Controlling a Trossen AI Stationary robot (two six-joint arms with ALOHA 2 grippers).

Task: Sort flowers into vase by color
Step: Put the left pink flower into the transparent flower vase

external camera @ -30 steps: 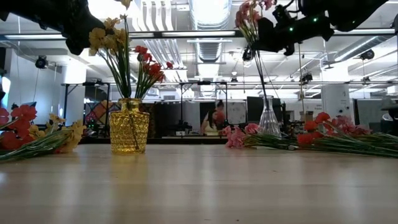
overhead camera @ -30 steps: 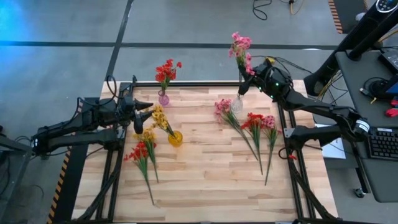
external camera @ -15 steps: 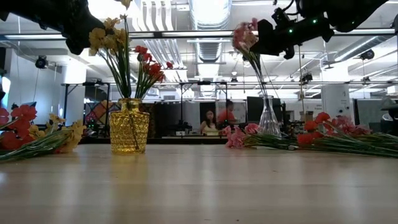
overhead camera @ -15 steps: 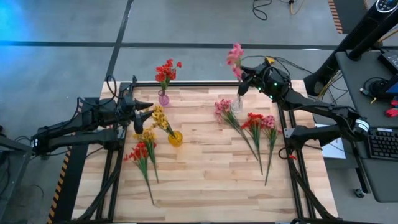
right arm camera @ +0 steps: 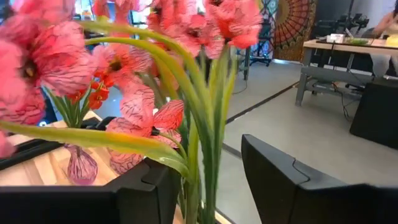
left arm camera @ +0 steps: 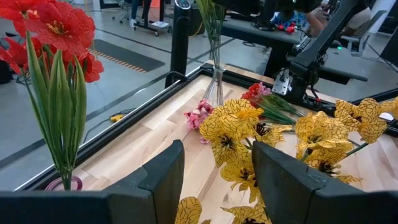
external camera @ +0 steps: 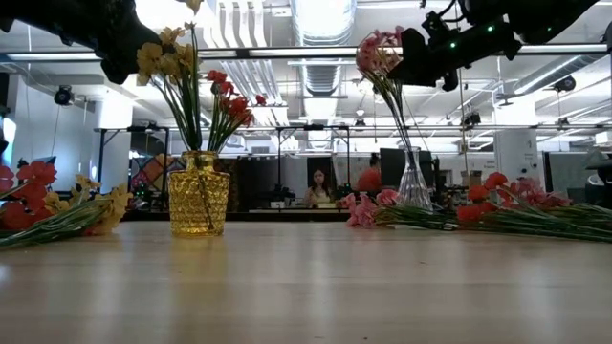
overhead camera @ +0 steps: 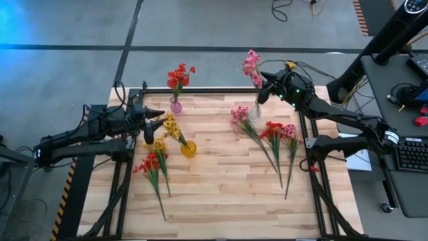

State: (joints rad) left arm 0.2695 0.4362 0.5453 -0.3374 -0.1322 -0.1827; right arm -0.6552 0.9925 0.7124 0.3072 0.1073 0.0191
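Pink sprig (overhead camera: 251,67) stands in the clear vase (overhead camera: 255,112) at upper centre, the right pincer (overhead camera: 265,89) released beside its stem. Yellow blossoms (overhead camera: 172,127) fill the amber vase (overhead camera: 188,148); red ones (overhead camera: 179,77) the small pink vase (overhead camera: 176,106). The left pincer (overhead camera: 155,121) hangs released at left. More flowers (overhead camera: 271,137) lie on the counter (overhead camera: 221,194). No writing is readable.

Right pincer (overhead camera: 262,86) has released the pink sprig (overhead camera: 252,65).
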